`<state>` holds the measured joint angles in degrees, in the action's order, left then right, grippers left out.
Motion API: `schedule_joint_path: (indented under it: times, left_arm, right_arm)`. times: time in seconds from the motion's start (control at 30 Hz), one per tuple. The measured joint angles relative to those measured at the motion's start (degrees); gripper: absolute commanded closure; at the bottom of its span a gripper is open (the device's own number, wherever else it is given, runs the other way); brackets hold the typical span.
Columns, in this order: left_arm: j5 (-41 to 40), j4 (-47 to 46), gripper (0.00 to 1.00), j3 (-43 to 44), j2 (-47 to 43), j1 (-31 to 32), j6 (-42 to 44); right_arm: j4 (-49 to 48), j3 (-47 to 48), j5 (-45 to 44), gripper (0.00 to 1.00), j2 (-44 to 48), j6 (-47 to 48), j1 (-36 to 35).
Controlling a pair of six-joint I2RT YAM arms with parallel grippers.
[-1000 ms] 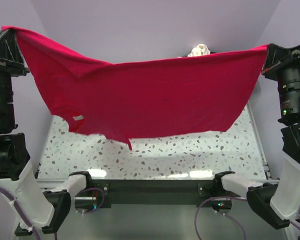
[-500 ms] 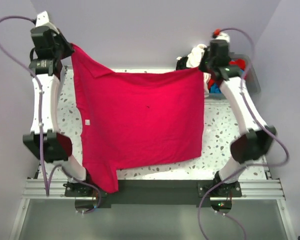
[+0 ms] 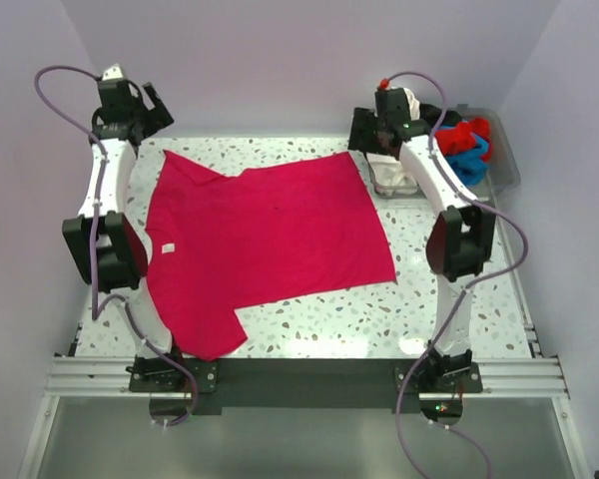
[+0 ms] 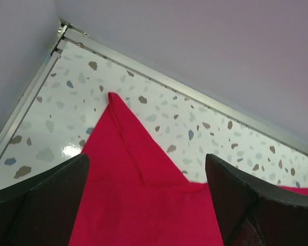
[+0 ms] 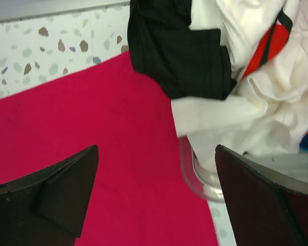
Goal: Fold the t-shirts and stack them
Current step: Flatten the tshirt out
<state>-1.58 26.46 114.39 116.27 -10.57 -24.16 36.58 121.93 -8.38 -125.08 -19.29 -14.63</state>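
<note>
Both arms hang at the far edge of the table (image 3: 329, 319), and each pair of jaws is spread wide with nothing between them. The left gripper (image 4: 149, 205) hovers over a pointed corner of the crimson t-shirt (image 3: 270, 230). The right gripper (image 5: 156, 200) sits above the shirt's other far corner, just beside the clear bin (image 5: 195, 177).

The shirt lies flat with its neck to the left and 1 sleeve reaching the near edge. More t-shirts (image 3: 464, 140), white, black, red and blue, are heaped in the bin.

I'd say this cloth is light, limp and quick to wrinkle, with no stiffness to push against. The 2 corners look best to pinch, taking both layers together.
</note>
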Motion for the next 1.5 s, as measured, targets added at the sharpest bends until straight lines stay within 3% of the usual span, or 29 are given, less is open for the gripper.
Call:
schedule_joint_path:
  times: [0.27,0.4,0.53,0.83,1.17,1.5]
  left_arm:
    - [0.96,-6.95,0.00,-26.91,-16.31,5.68,1.07]
    - [2.95,-8.61,0.00,-39.23,-17.97,6.29,0.46]
    - [4.63,-8.44,0.00,-45.86,-17.79,6.14,-0.37]
    - [9.20,-12.63,0.00,-45.55,-14.49,6.14,-1.81]
    - [10.45,-13.68,0.00,-42.93,-6.14,6.14,-3.08]
    - [10.58,-15.06,0.00,-34.25,1.29,6.14,-2.34]
  right_arm:
    - [-4.07,-19.41,1.62,0.03,15.54,2.16,-5.88]
    - [-5.35,-26.32,4.59,0.05,15.39,1.57,-11.28]
    - [-5.79,-30.58,6.82,0.05,13.14,-0.13,-15.13]
    - [-9.42,-33.33,5.90,0.05,10.29,-2.29,-15.82]
    - [-11.13,-33.05,-1.51,0.05,4.48,-2.08,-15.85]
    - [-9.73,-23.50,-5.25,0.05,-2.91,-1.90,-15.61]
